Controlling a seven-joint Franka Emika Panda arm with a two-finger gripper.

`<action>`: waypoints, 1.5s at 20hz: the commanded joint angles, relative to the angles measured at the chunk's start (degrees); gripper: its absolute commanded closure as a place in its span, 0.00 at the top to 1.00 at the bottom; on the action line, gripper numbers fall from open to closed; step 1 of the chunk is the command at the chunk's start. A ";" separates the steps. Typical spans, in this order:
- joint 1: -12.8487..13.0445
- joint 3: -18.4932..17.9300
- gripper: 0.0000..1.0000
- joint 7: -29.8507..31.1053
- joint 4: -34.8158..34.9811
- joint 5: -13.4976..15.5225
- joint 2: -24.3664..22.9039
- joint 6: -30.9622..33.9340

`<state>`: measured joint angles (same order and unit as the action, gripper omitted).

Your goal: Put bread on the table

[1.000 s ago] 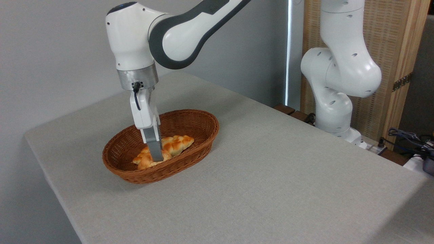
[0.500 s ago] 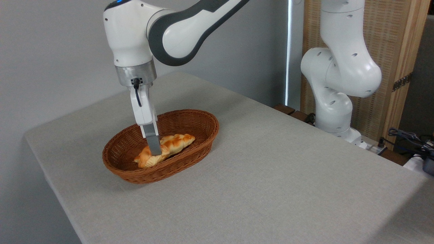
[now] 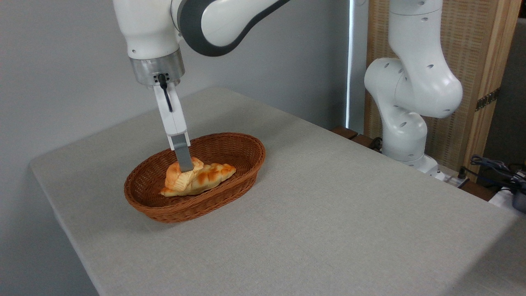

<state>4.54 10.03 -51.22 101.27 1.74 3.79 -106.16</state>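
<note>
Worktop (image 3: 328,213) under grey-beige cloth carries an oval wicker basket (image 3: 213,203) near its left end, with plenty of bare cloth to the right for a set-down. Inside the basket lies a long braided loaf (image 3: 213,177), and above its left end, clear of it, hangs the bread (image 3: 178,177), the small knotted bun, raised a little but not yet above the rim. Pincer (image 3: 185,166) is clamped on the bun's top, only one finger showing from this side. My worry is the shallow hold: gripping just the lumpy crown, the bun could tear free or swing and drop back. It may also clip the basket wall on the way out and tip the basket.
</note>
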 commanded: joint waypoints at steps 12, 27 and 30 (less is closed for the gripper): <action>-1.12 -11.44 0.23 -0.55 -3.98 0.54 2.88 -2.38; -1.12 -11.44 1.00 -0.46 -3.45 -1.21 5.97 -4.50; -1.03 -11.44 1.00 -0.55 -3.01 -1.57 5.97 -4.50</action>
<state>3.30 -1.13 -51.56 97.83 1.04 10.15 -110.35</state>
